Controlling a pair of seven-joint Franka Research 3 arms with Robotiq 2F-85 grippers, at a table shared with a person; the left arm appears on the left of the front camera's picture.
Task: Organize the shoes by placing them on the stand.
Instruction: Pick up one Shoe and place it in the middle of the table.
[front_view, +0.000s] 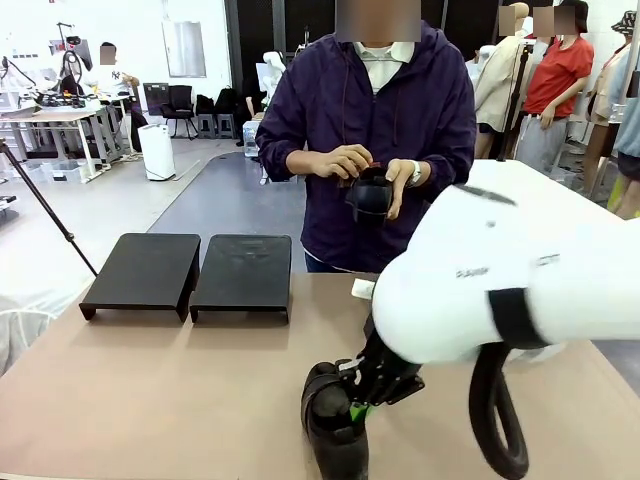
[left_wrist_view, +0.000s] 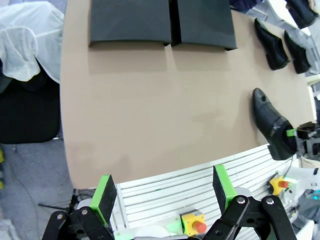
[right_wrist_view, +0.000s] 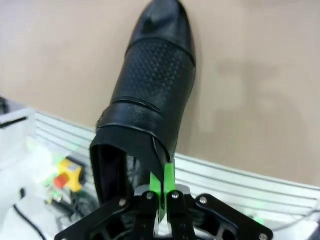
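My right gripper (right_wrist_view: 162, 192) is shut on the rear collar of a glossy black shoe (right_wrist_view: 155, 85) near the table's front edge. The same gripper (front_view: 362, 405) and shoe (front_view: 328, 415) appear low in the front view, and the shoe (left_wrist_view: 270, 122) also appears at the right of the left wrist view. The stand is two matte-black trays (front_view: 142, 270) (front_view: 243, 275) side by side at the far left. The person's hands hold another black shoe (front_view: 370, 193) at chest height. Two more shoes (left_wrist_view: 270, 45) (left_wrist_view: 296, 50) lie on the table's far right. My left gripper (left_wrist_view: 164, 192) hangs open above the front edge, holding nothing.
My right arm's white body (front_view: 500, 280) blocks the middle of the right half of the front view. The brown tabletop (left_wrist_view: 150, 110) is bare between the stand and the front edge. A white slatted base (left_wrist_view: 190, 185) with emergency-stop buttons runs below that edge. A white cloth (left_wrist_view: 25, 40) lies off the table's left.
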